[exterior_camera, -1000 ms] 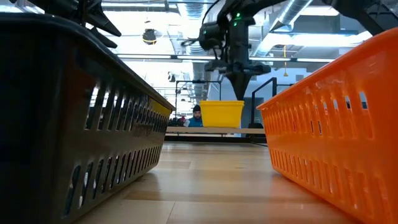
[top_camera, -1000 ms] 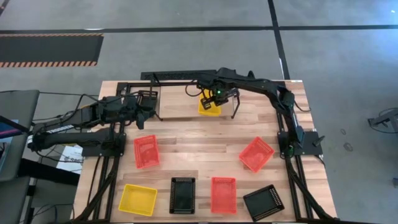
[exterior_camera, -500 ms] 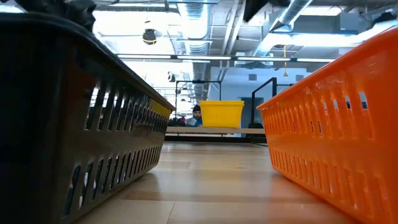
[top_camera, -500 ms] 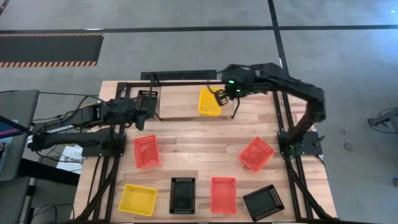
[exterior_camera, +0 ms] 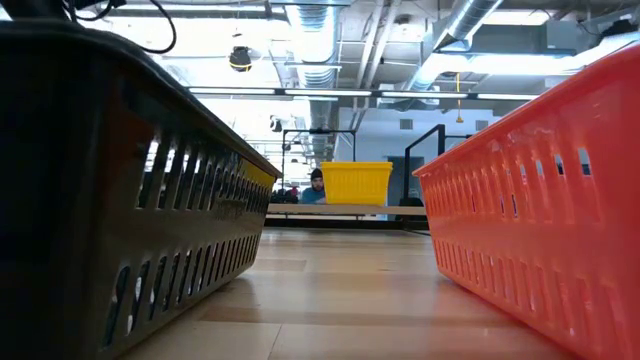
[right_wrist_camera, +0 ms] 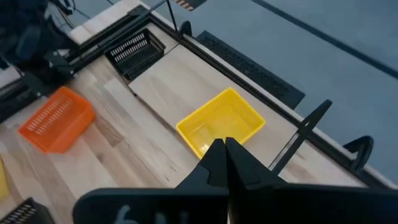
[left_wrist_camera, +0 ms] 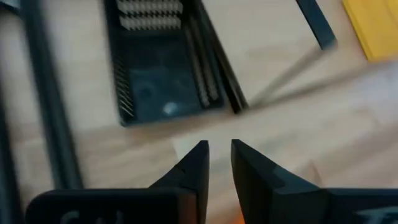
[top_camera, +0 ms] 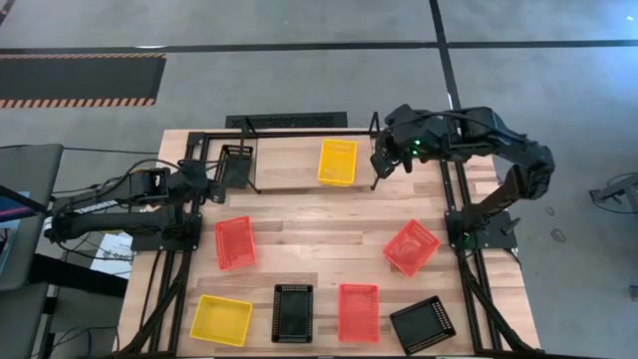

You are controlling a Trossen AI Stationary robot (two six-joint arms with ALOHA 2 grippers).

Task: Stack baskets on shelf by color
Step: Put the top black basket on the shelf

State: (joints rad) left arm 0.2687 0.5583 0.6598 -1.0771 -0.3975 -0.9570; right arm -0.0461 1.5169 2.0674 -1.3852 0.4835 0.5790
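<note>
high view: near edge of the counter (top_camera: 329, 229) has a row of loose baskets, yellow basket (top_camera: 221, 319), black basket (top_camera: 292, 312), red basket (top_camera: 358, 312), second black basket (top_camera: 422, 324). two more red ones mid-counter. far side, the shelf (top_camera: 377, 170) holds one yellow basket (top_camera: 337, 162), and one black basket (top_camera: 234, 167) is just left of the shelf. left tool (left_wrist_camera: 217, 158) nearly clenched, holding nothing, by the black one. right tool (right_wrist_camera: 225, 155) clenched, holding nothing. seven left, no stacks yet.
</note>
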